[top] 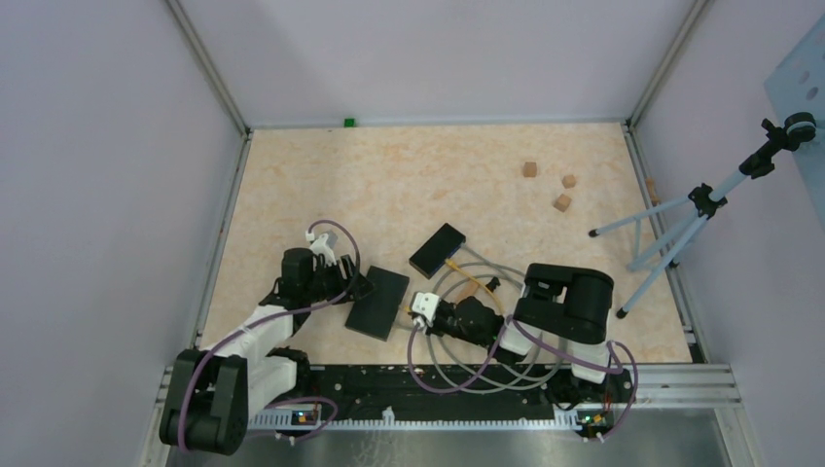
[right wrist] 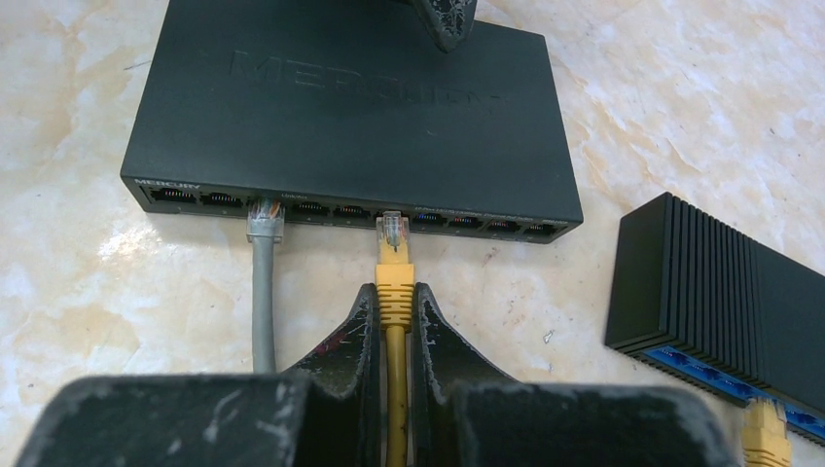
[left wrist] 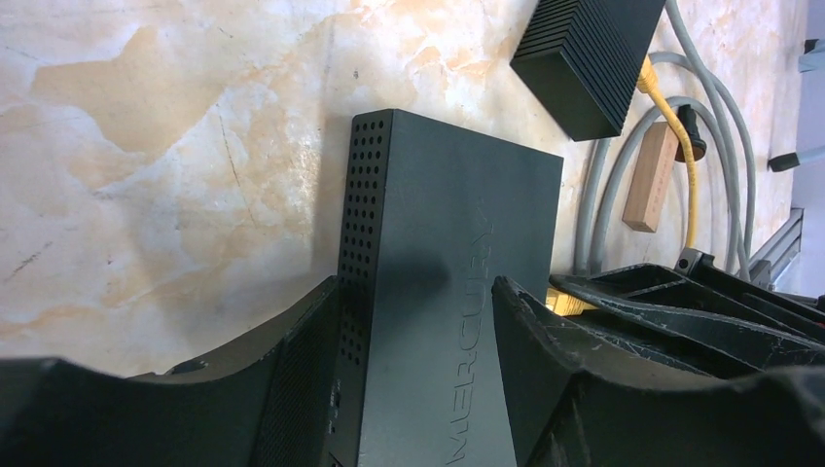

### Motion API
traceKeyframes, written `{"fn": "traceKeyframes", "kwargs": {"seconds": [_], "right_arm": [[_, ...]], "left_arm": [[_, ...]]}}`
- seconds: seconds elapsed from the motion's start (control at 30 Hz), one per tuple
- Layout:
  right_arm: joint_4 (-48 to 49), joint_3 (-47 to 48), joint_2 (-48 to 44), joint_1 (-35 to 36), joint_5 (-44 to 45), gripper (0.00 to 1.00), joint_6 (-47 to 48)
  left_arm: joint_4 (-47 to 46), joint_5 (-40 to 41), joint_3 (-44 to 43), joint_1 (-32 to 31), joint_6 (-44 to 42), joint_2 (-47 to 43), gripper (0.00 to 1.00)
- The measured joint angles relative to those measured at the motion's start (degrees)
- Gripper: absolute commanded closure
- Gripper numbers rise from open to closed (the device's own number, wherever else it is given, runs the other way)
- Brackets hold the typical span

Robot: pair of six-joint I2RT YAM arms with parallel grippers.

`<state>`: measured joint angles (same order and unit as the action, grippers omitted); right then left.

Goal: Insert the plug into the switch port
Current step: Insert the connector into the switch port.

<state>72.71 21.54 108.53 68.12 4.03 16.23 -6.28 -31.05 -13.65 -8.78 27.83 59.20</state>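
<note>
The black switch lies flat on the table, its row of ports facing my right gripper. My right gripper is shut on the yellow boot of the plug. The plug's clear tip is at the mouth of a middle port; its depth is unclear. A grey cable sits in a port further left. My left gripper straddles the switch's far end, jaws apart: one finger is by the perforated side, the other over the top face. Contact is unclear.
A second black box lies just beyond the switch, with a yellow cable running into it. Grey cable loops lie around the right arm, with a wooden block among them. Three wooden cubes and a tripod stand at the right.
</note>
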Motion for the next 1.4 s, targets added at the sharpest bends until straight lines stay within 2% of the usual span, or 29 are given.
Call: {"fn": "traceKeyframes", "kwargs": {"seconds": [0.67, 1.07, 1.4], "right_arm": [[-0.2, 0.3, 0.0, -0.5, -1.1, 1.0, 0.8], [0.1, 0.2, 0.0, -1.1, -3.5, 1.0, 3.3], [1.5, -1.3, -0.3, -2.4, -6.4, 1.0, 3.4]], "left_arm": [[-1.1, 2.3, 0.1, -1.5, -0.9, 0.8, 0.44], [-3.0, 9.9, 4.5, -6.5, 1.1, -6.6, 0.45], [-0.2, 11.5, 4.5, -8.2, 3.0, -9.3, 0.36]]}}
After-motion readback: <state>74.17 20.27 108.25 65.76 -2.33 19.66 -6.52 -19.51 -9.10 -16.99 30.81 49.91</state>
